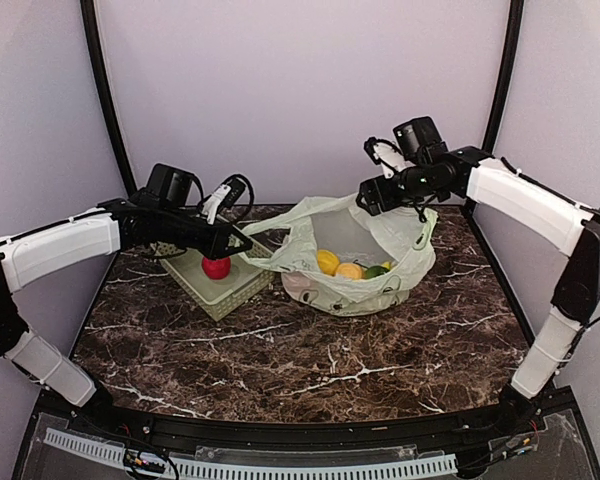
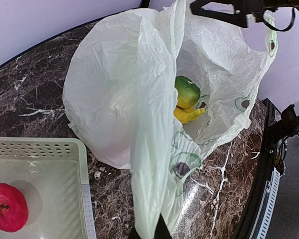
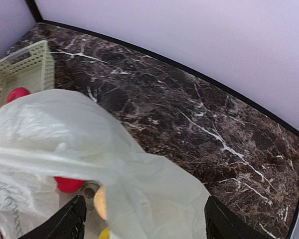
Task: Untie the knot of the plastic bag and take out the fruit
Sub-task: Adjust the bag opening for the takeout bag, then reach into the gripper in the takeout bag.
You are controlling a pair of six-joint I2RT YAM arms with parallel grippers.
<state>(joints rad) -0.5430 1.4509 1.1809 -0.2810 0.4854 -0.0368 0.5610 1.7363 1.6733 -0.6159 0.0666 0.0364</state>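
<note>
Your left end effector [image 1: 243,245] was clamped shut on a strip of the bag [image 1: 400,245], holding that side of the mouth taut. Your right end effector [image 1: 370,198] stood with its jaws wide apart at the far rim, film lying between them but not pinched.

No knot showed and the mouth gaped, so I judge the untying done and the taking-out in hand. The fruit [image 1: 350,268] lay in the bag's bottom, below and between the two: yellow, orange and green pieces. One apple [image 1: 216,267] sat in the basket [image 1: 235,292] just under the left one.

Next you needed the right one to reach down through the mouth and close on a single piece.

The table [image 1: 310,350] was dark, glossy veined marble, with plain pale walls [image 1: 300,90] around it.
</note>
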